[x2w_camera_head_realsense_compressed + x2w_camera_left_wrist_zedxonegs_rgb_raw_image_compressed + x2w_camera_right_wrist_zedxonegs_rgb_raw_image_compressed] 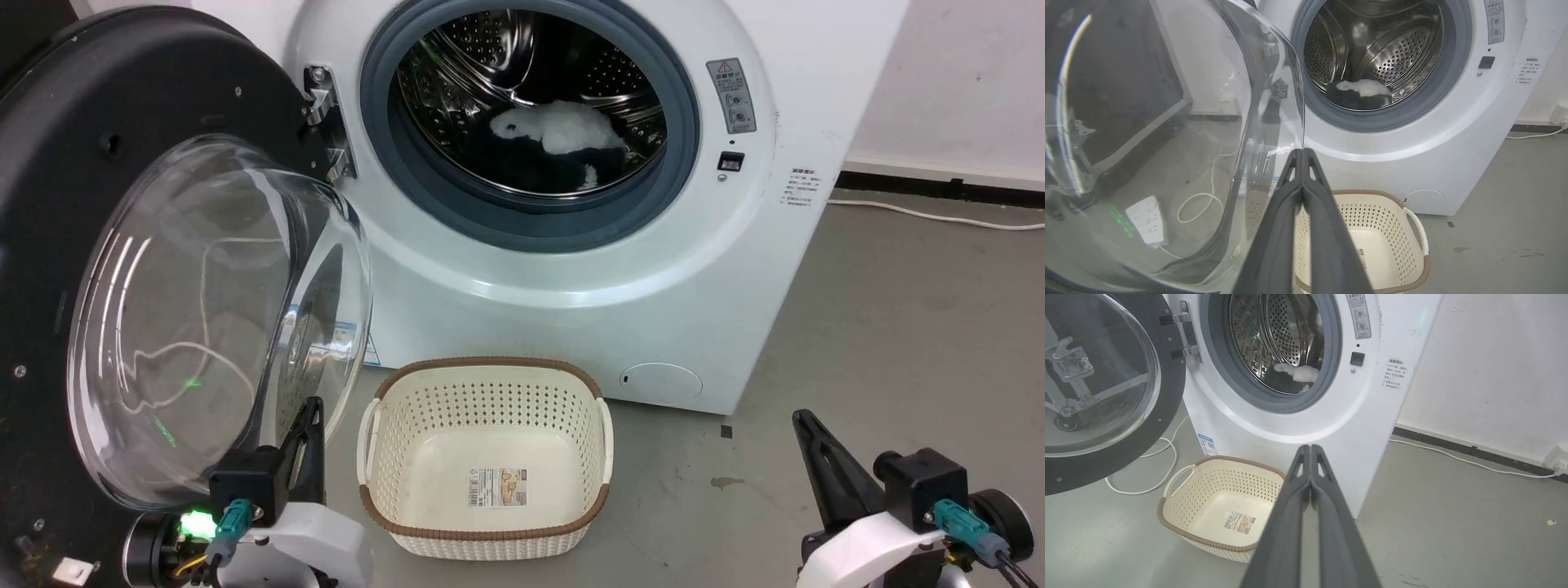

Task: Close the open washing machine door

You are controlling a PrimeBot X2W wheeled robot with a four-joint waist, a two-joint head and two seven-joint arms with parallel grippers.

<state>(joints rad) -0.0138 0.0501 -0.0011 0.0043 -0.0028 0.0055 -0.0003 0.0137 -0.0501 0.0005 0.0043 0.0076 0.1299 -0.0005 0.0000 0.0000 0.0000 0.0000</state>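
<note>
washing machine door point(49, 204) hangs wide open at nine o'clock of the washing machine point(571, 278), with a black-and-white soft item point(563, 131) lying in the drum. the left gripper point(312, 408), fingers pressed together on nothing, sits just beside the door's glass bowl at its five o'clock. the right gripper point(804, 418), likewise pinched together and empty, is well apart at the machine's four o'clock. the door looks rigid and fairly heavy, its glass slick and breakable. a push on the black frame, far from the hinge, seems safer than the bowl.
</note>
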